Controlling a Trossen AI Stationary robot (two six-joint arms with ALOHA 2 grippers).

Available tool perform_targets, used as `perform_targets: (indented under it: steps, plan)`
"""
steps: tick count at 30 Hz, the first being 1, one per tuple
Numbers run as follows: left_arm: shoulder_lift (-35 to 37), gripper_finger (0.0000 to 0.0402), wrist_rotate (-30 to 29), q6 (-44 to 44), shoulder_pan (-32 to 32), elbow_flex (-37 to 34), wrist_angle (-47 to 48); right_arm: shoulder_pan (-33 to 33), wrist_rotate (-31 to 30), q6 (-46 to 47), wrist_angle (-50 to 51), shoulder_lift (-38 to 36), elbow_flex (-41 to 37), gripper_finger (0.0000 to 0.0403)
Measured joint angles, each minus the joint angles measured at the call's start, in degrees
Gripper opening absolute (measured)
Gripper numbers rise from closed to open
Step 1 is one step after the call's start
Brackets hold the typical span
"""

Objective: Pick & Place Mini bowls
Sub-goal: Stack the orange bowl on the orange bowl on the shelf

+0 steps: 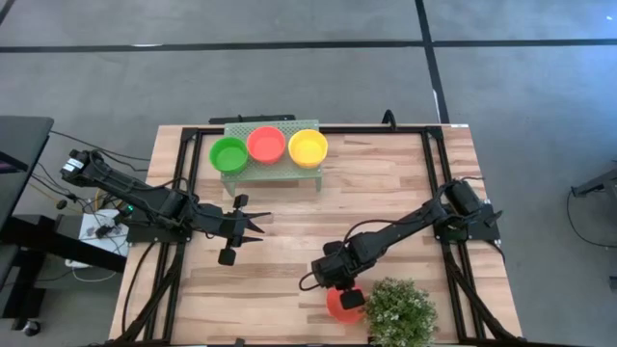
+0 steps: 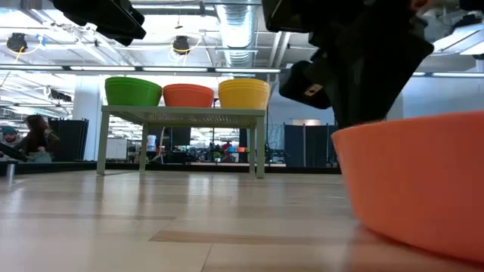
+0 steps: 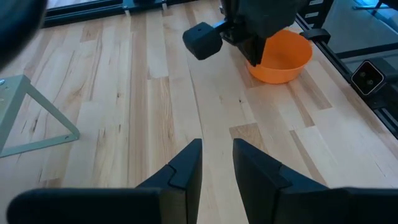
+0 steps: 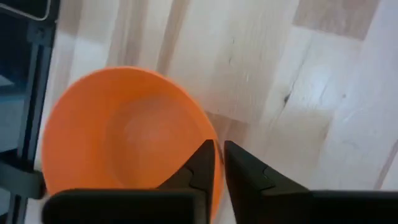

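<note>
Right gripper (image 4: 217, 163) down at the table's (image 1: 386, 193) near edge, fingers pinched on the rim of an orange bowl (image 4: 124, 140), one finger inside, one outside; bowl sits on the table just beside the bushy plant (image 1: 400, 310); green bowl (image 1: 229, 153), red bowl (image 1: 266, 145), yellow bowl (image 1: 308, 147) in a row on the pale stand (image 1: 275, 172) at the far edge; left gripper (image 1: 258, 224) near the table's left edge, fingers parted, holding nothing.

Two matte black jointed arms, left arm (image 1: 135, 198) and right arm (image 1: 415, 226), black cables trailing (looped near each base), angular dark tapered fingers (image 3: 183, 171)
</note>
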State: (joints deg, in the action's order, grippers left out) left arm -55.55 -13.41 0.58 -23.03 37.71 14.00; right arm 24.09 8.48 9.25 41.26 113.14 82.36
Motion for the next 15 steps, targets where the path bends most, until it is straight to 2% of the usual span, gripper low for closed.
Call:
perform_targets:
  steps: [3, 10, 15]
  plan:
    - [0.00, 0.0092, 0.02, 0.02, -0.02, 0.00, 0.00, -0.61, 0.17, -3.70, 0.37, 0.40, 0.01, 0.0006]
    - [0.00, 0.0092, 0.00, 0.00, -0.02, 0.00, 0.00, -3.94, -0.52, -4.74, 1.64, -0.23, 0.11, 0.0003]
    - [0.00, 0.0092, 0.01, 0.01, -0.02, 0.00, 0.00, -6.83, -0.68, -6.62, 5.93, -0.84, 4.11, 0.0001]
